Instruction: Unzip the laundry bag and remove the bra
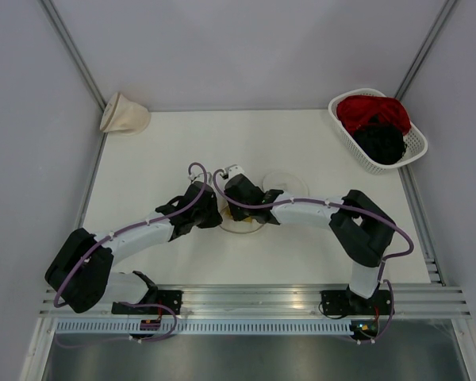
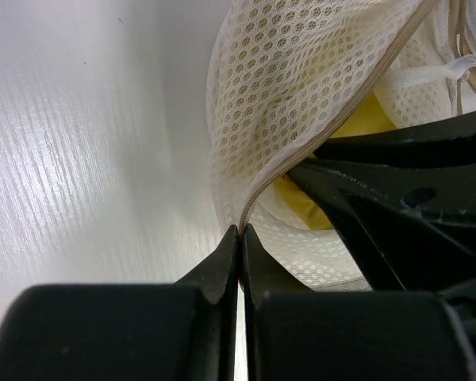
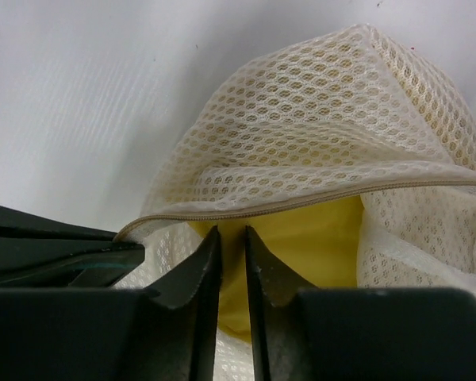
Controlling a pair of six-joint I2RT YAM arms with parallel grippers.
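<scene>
Inside the laundry bag [image 2: 301, 87] mouth, bra [image 3: 301, 238] looks soft, light and floppy, best pinched at a fold; left hand [image 2: 239, 230] clamps the zip edge [image 2: 317, 135], right hand [image 3: 232, 232] narrow, grip unclear.

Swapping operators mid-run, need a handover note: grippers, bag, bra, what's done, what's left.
Left gripper: shut on the laundry bag at its zipper edge, holding the mouth open.
Right gripper: fingers almost together at the opening, against the bra; grip unconfirmed.
Done: laundry bag unzipped; bra inside, visible through the opening.
To do: pull the bra out.
</scene>
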